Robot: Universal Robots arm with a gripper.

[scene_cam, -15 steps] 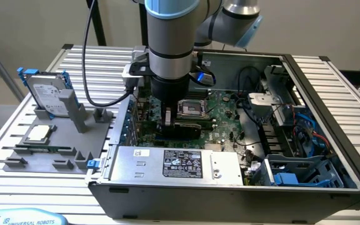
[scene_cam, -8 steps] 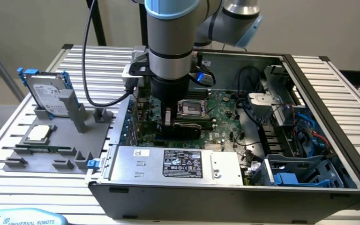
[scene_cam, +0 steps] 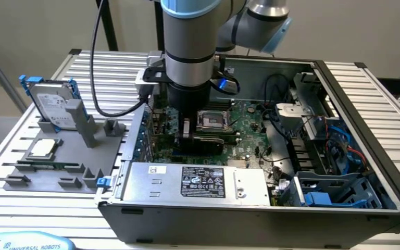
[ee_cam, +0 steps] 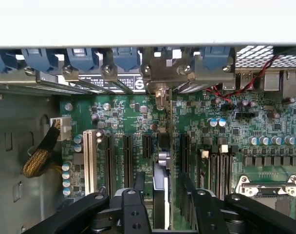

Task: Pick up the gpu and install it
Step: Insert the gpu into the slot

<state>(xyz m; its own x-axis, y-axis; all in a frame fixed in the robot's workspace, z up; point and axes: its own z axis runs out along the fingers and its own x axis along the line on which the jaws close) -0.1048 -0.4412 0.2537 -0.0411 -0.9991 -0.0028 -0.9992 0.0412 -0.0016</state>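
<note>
We have the gpu (ee_cam: 160, 195) standing edge-on in its motherboard (ee_cam: 138, 122) slot; gripper (ee_cam: 163, 207) fingers (ee_cam: 131, 209) spread beside it. Seating should be square, bracket flush.

The motherboard (ee_cam: 138, 122) is deep green, dotted with silver capacitors and striped by black slots (ee_cam: 127, 158), with one white slot (ee_cam: 87, 161) beside them. The gpu (ee_cam: 160, 195) standing edge-on shows dark with a pale silver edge. The gripper (ee_cam: 163, 202) is matte black. Blue latches (ee_cam: 123, 58) line the grey case (scene_cam: 366, 99). A hard drive (scene_cam: 50, 107) is silver with blue rails, on a grey holder (scene_cam: 82, 156).
</note>
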